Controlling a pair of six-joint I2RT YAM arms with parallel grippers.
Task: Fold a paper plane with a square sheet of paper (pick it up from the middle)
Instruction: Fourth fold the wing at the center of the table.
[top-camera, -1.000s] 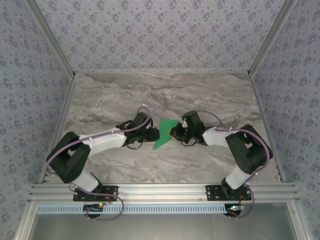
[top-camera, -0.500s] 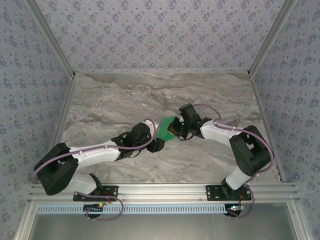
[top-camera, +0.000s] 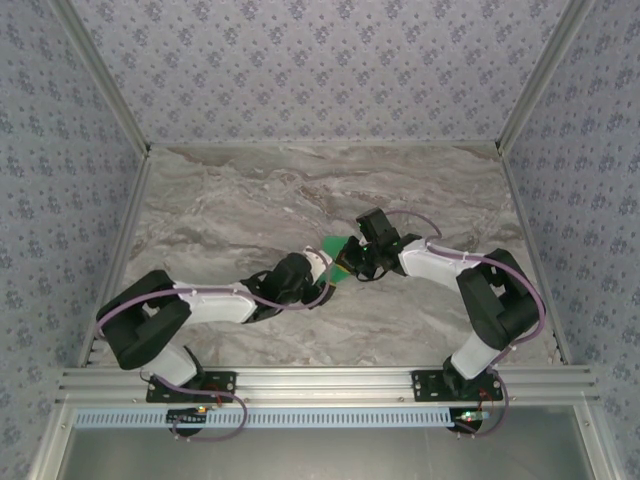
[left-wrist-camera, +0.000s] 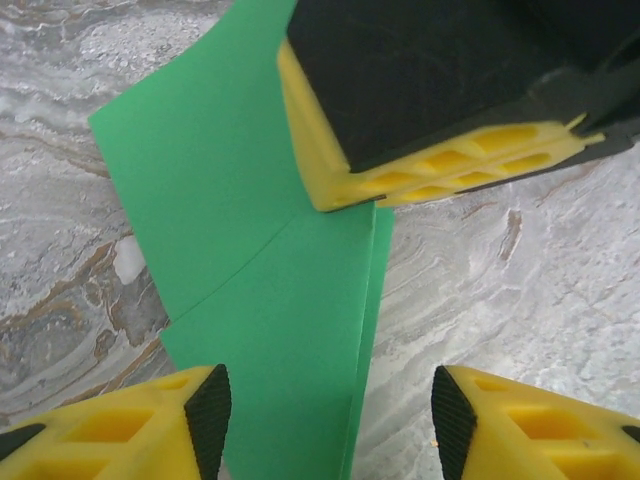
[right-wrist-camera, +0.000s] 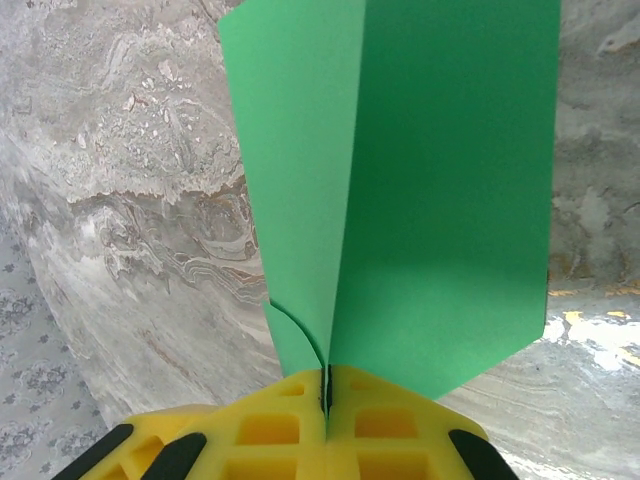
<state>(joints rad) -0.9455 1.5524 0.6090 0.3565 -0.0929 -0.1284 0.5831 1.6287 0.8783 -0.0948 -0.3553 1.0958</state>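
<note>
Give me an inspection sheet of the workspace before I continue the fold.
Surface: grey marbled tabletop.
Job's things: creased bright green sheet of paper, partly folded, between the two grippers.
Clutter: nothing seen.
Grippers: right gripper shut on the paper's edge; left gripper open, its fingers either side of the paper.
Cables: purple cables run along both arms, away from the paper.
Surroundings: patterned wallpaper walls; aluminium frame rail at the near edge.
</note>
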